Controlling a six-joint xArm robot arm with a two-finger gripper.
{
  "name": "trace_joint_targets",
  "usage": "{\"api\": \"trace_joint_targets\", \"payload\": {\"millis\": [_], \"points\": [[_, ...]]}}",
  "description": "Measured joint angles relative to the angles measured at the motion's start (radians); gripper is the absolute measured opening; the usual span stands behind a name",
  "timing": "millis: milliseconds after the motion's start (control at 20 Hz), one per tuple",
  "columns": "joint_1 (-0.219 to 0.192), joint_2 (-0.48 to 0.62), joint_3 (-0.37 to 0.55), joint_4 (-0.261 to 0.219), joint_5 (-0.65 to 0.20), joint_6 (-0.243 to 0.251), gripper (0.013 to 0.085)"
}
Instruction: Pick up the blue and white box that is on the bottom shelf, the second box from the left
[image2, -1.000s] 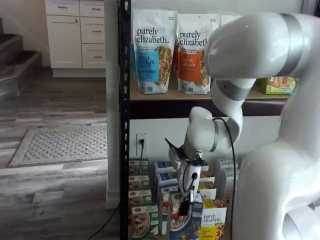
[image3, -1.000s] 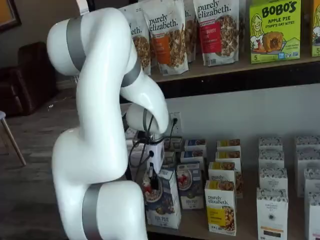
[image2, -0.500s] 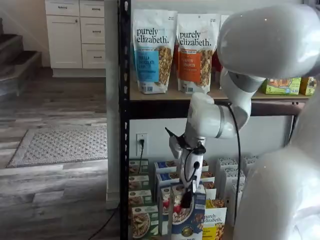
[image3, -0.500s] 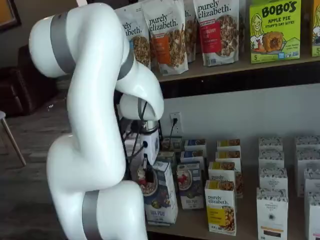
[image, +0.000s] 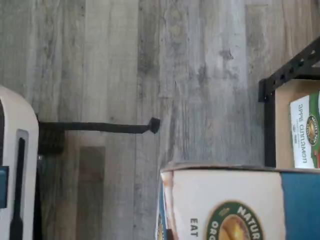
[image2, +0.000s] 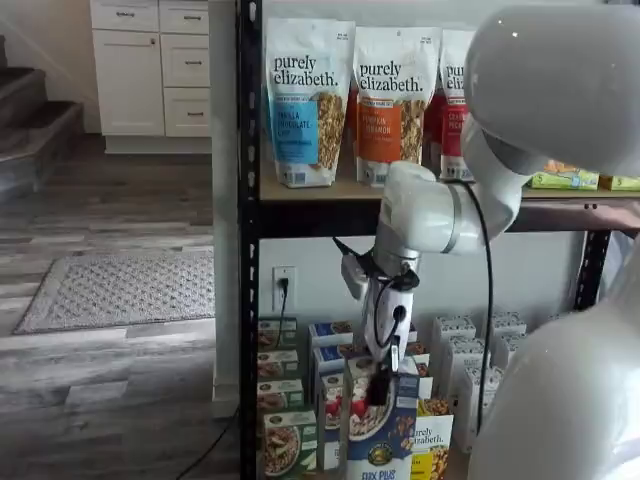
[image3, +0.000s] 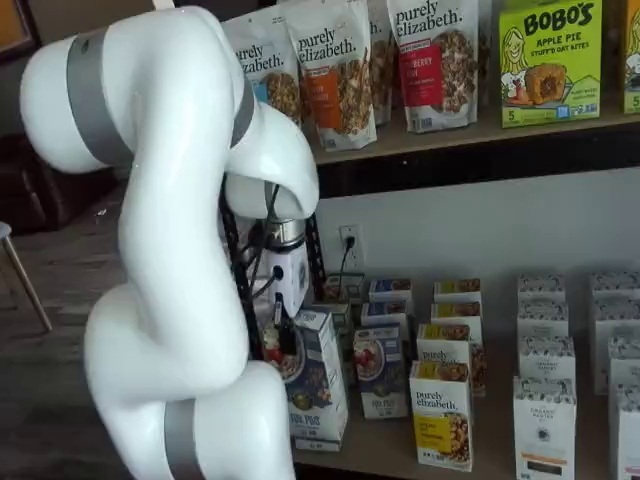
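Note:
The blue and white box (image2: 382, 432) hangs upright in my gripper (image2: 379, 385), out in front of the rows on the bottom shelf (image3: 490, 442). Its blue front pictures a bowl of cereal with red berries. In both shelf views the black fingers are closed on the box's top edge. The gripper (image3: 280, 337) and the box (image3: 318, 385) stand in front of the rack's boxes, off the board. The wrist view shows the box's side (image: 225, 205) close up over the wooden floor.
Green-fronted boxes (image2: 286, 442) and a yellow "purely elizabeth" box (image3: 441, 416) stand beside the gap, with white boxes (image3: 545, 420) further right. Granola bags (image2: 305, 100) fill the tan upper tier. The black rack post (image2: 248, 240) is close on the left. My white arm (image3: 170, 250) blocks much of the view.
The gripper has risen and drawn back from the shelf with the blue and white box in it. The box is higher and further out from the rows than before.

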Motion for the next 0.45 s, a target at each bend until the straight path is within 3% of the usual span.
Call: {"api": "trace_joint_targets", "payload": {"millis": [450], "points": [[-0.001,-0.081,0.01,-0.008,0.077,0.015,0.045]]}}
